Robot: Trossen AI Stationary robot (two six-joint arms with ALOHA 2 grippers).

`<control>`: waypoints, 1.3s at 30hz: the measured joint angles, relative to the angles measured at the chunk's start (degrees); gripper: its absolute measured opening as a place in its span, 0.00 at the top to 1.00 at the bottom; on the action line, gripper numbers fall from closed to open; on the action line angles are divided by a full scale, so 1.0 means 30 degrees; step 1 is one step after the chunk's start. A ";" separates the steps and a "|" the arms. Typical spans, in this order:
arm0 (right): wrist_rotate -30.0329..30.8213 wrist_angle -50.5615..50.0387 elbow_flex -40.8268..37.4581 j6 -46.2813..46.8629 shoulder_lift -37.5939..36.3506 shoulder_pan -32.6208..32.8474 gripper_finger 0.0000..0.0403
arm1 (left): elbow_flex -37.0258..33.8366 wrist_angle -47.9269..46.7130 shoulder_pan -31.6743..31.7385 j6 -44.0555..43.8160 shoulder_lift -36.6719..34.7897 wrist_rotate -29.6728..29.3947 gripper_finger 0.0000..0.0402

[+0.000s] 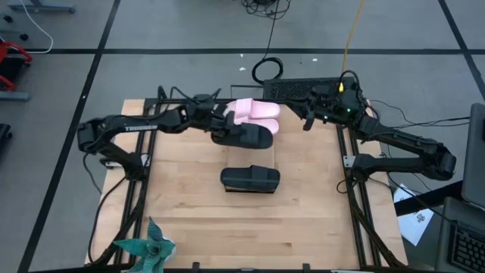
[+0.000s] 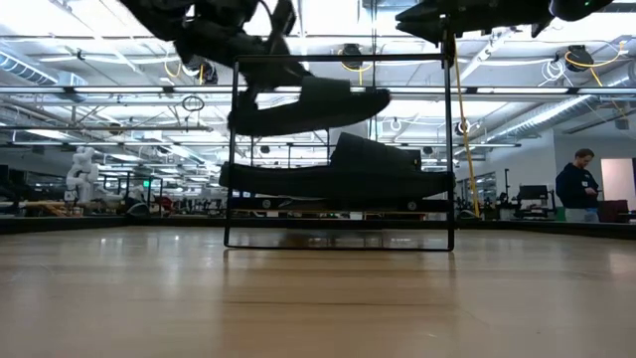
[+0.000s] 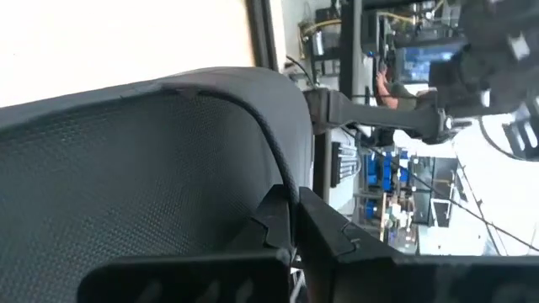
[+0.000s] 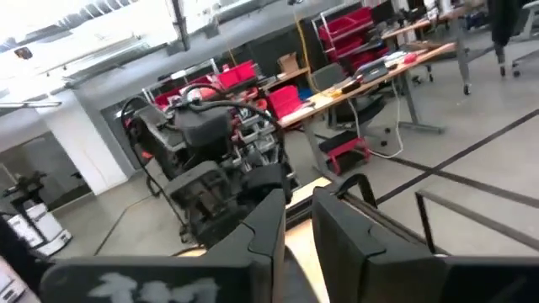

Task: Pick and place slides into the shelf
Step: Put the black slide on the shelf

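Left gripper [image 1: 221, 127]: your claw is pinched on a black slide [image 1: 244, 136], holding it in the air above the shelf [image 1: 274, 152], by the far end of the table [image 1: 189, 197].
Second black slide [image 1: 250, 179]: lying flat mid-table, near side of the held one, well apart from both arms.
Pink pair [image 1: 255, 112]: together at the far end, just beyond your held slide.
Right gripper [image 1: 309, 121]: raised near the far right corner, fingers nearly together, nothing between them.

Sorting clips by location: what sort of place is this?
Probably a large robotics lab or workshop: an open ceiling of pipes and ducts, workbenches with red storage bins, another robot rig on the grey floor, and a person standing at the side.
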 joint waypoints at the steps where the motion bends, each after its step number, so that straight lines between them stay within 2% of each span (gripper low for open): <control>1: -0.0016 0.0052 0.0000 0.0005 0.0000 -0.0123 0.87 | 0.0386 -0.0004 -0.0146 0.0014 0.0329 -0.0003 1.00; 4: -0.0036 0.0101 0.0000 0.0023 0.0000 -0.0407 0.87 | 0.1843 -0.0298 -0.0483 0.0377 0.1439 -0.0168 1.00; 9: -0.0072 0.0141 0.0000 0.0058 0.0000 -0.0614 0.87 | 0.4475 -0.3042 -0.1024 0.1251 0.3146 -0.0486 1.00; 12: -0.0094 0.0152 0.0000 0.0036 0.0000 -0.0614 0.87 | 0.5301 -0.3558 -0.1493 0.1186 0.3915 -0.0790 1.00; 21: -0.0072 0.0145 0.0000 -0.0488 0.0000 -0.0614 0.87 | 0.5060 -0.3602 -0.2909 -0.0797 0.4470 -0.3032 1.00; 29: -0.0086 0.0145 0.0000 -0.0495 0.0000 -0.0614 0.87 | 0.4979 -0.4908 -0.3599 -0.1362 0.4790 -0.5619 1.00; 39: -0.0103 0.0143 0.0000 -0.0488 -0.0007 -0.0614 0.87 | 0.4917 -0.4294 -0.3846 -0.2021 0.6243 -0.5709 1.00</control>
